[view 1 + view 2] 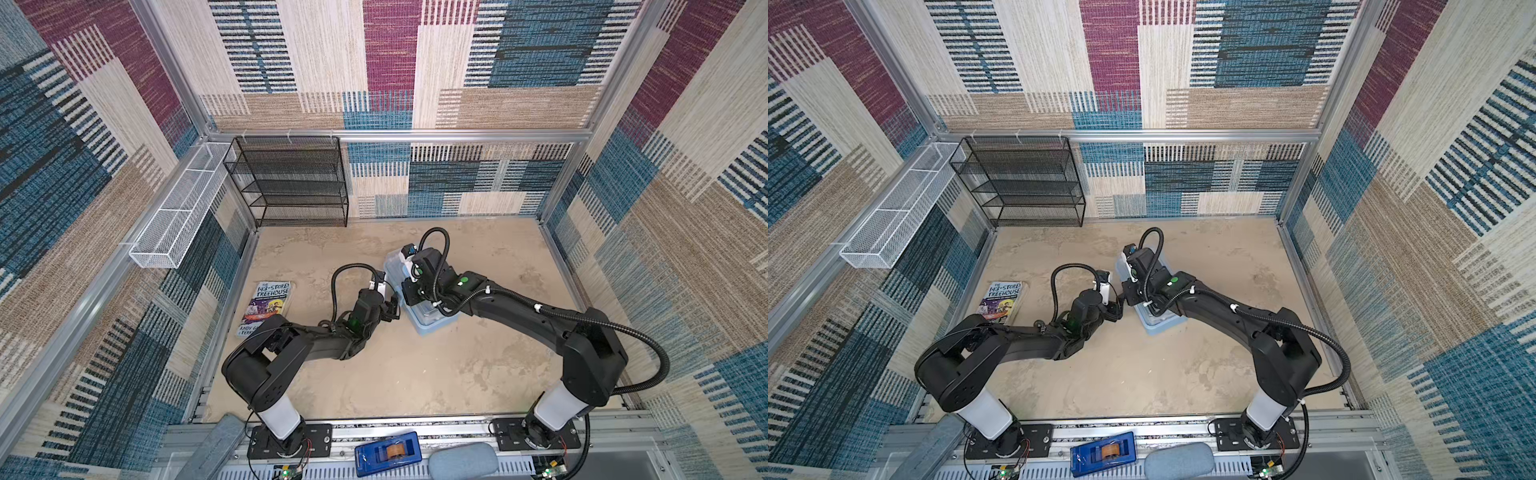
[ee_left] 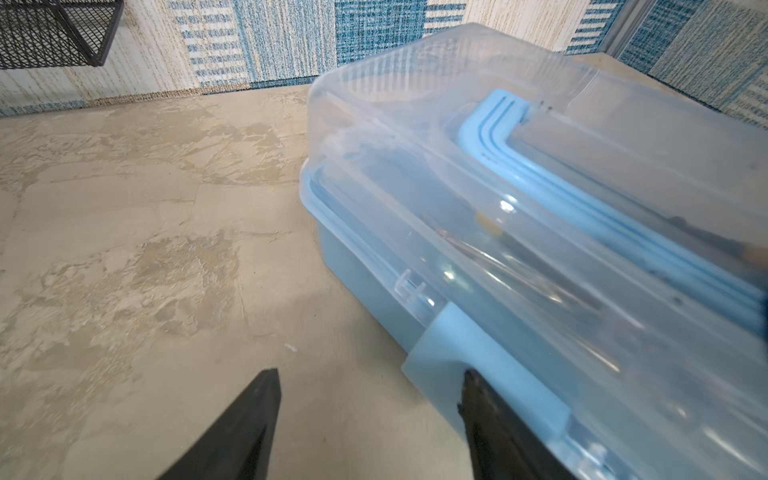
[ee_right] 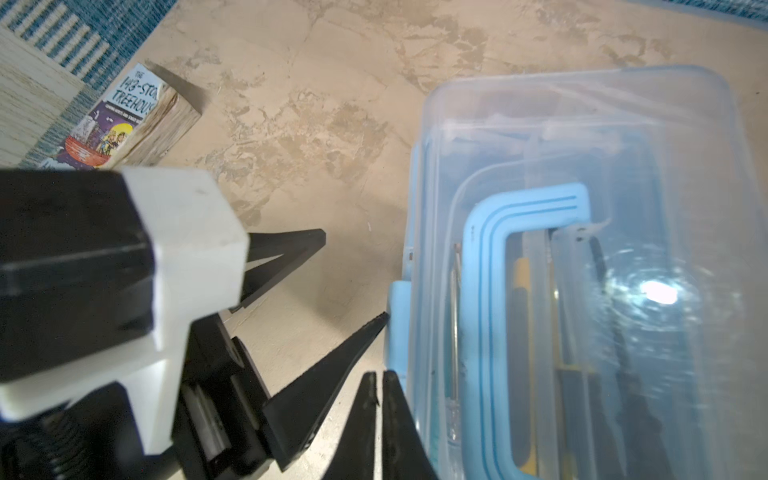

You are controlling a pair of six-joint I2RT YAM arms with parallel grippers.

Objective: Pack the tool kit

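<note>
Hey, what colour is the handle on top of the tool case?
Light blue, with darker blue grooves; the right wrist view shows the handle best.

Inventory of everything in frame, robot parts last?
tool case: 1, pale blue with clear lid, mid-table, lid down
handle: 1, pale blue, U-shaped, lying flat on the lid
latch: 1, pale blue, on the case's long side
tools: count unclear, one part yellow, inside the case under the lid
book: 1, illustrated cover, lying flat on the table's left
shelf rack: 1, black mesh, back left
basket: 1, white mesh, on the left wall rail
tape dispenser: 1, dark blue, front rail
pads: 2, grey-blue, front rail, one in the middle, one at the left end
table: 1, mottled tan
left gripper: open, one fingertip at the latch
right gripper: shut, beside the case's latch side
</note>
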